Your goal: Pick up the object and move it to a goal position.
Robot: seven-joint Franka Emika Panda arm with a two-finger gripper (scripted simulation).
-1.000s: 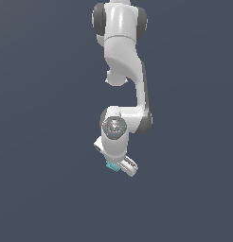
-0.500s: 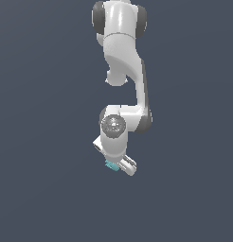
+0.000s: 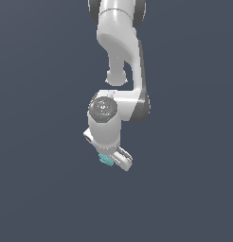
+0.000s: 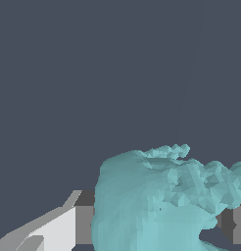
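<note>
The arm (image 3: 119,56) hangs down with its wrist bent, and the fingers (image 3: 114,160) point down and a little toward the exterior view's right. Between them sits the object (image 3: 106,159), a small teal lump with a rough, faceted surface and little points along one edge. In the exterior view it peeks out from the side of the fingers that faces that view's left. Most of its body is tucked in against the white hand.

In the wrist view the object (image 4: 161,201) fills the space between the two pads. One grey pad (image 4: 84,218) presses its flank on one side and the other pad (image 4: 235,224) shows at the far edge of the frame, touching or nearly touching the opposite flank. So the fingers are clenched on the object, gripping it across its width (a sensible choice, since the lumpy shape offers no flat faces and a squeeze through the thick middle is least likely to slip).

No desk or floor edge shows in either view, only an even dark background, so whether the object is lifted clear cannot be told. No goal marker is visible either. The carrying step seems to be in hand. The uneven surface could let it twist between the pads if the arm swings sharply.
</note>
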